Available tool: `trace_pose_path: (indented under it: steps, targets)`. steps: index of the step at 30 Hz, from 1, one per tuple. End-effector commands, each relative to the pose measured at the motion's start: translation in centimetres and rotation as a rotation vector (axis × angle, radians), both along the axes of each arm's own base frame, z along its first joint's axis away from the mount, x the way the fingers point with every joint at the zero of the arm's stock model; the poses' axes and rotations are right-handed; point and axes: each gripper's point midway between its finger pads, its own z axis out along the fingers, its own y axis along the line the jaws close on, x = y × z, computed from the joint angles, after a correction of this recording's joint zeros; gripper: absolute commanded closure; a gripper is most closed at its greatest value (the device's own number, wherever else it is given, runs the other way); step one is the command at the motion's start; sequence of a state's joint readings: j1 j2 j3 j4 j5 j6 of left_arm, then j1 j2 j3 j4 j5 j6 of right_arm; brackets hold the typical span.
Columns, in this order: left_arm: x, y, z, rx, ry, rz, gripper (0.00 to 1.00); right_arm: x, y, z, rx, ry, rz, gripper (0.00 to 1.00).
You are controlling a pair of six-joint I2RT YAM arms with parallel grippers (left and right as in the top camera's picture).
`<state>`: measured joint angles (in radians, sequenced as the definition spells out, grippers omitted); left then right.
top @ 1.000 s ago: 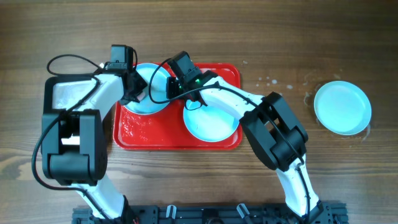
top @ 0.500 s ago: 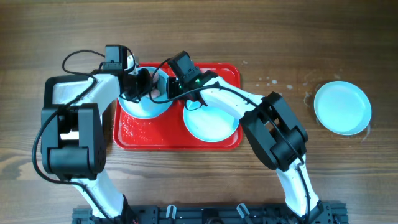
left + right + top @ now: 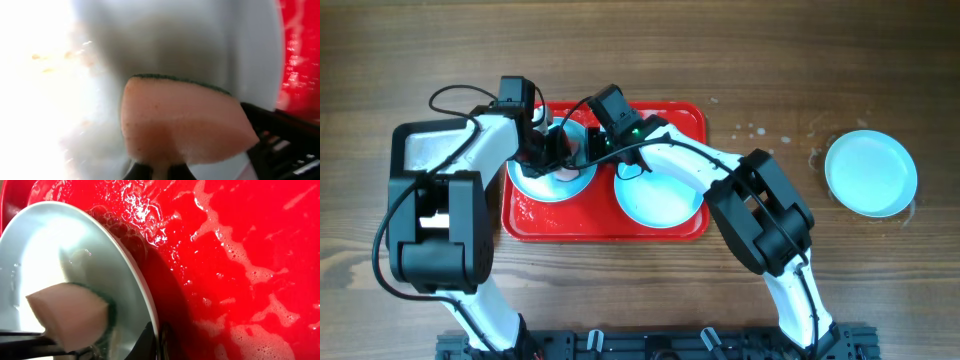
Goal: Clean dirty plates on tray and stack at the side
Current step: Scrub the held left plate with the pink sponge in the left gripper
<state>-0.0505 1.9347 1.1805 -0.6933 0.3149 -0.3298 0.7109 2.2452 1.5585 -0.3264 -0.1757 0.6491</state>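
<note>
Overhead: scrubbing step. Left fingers (image 3: 550, 152) clamp the sponge (image 3: 185, 125) against a plate (image 3: 538, 182) at the red tray's (image 3: 560, 218) left end. Right fingers (image 3: 590, 148) pinch its rim. Next, probably: finish wiping, then carry it to the clean plate (image 3: 870, 172) near the table's (image 3: 760, 60) right edge.

I see the left plate (image 3: 533, 187), with a sponge (image 3: 185, 125) in it, beside the right plate (image 3: 660, 202) on the tray (image 3: 605, 228); the third plate (image 3: 870, 172) lies on the table (image 3: 770, 60), well right of it.

Ovhd top-down; wrists close on plate (image 3: 60, 245)
</note>
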Motion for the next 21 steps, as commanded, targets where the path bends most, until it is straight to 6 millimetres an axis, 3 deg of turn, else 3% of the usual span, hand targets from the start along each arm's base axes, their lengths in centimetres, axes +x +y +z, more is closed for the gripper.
trace_pose_path:
  steps: [1, 8, 12, 16, 21]
  targets:
    - [-4.6, 7.8, -4.4, 0.427, 0.188, 0.151, 0.96, -0.8, -0.5, -2.8, -0.039, 0.047, -0.001, 0.96]
    - [-4.0, 11.1, -3.7, 0.611, 0.147, 0.318, 0.96, -0.8, -0.5, -2.8, -0.039, 0.047, -0.001, 0.96]
    - [-1.7, 11.3, -3.6, 0.607, 0.051, 0.351, 0.96, -0.8, -0.5, -2.8, -0.039, 0.046, -0.001, 0.96]
    - [1.5, 9.5, -3.6, 0.509, -0.065, 0.361, 0.96, -0.8, -0.5, -2.8, -0.040, 0.046, -0.001, 0.96]
    - [3.3, 3.7, -3.7, 0.286, -0.133, 0.150, 0.96, -0.8, -0.5, -2.8, -0.039, 0.046, -0.001, 0.96]
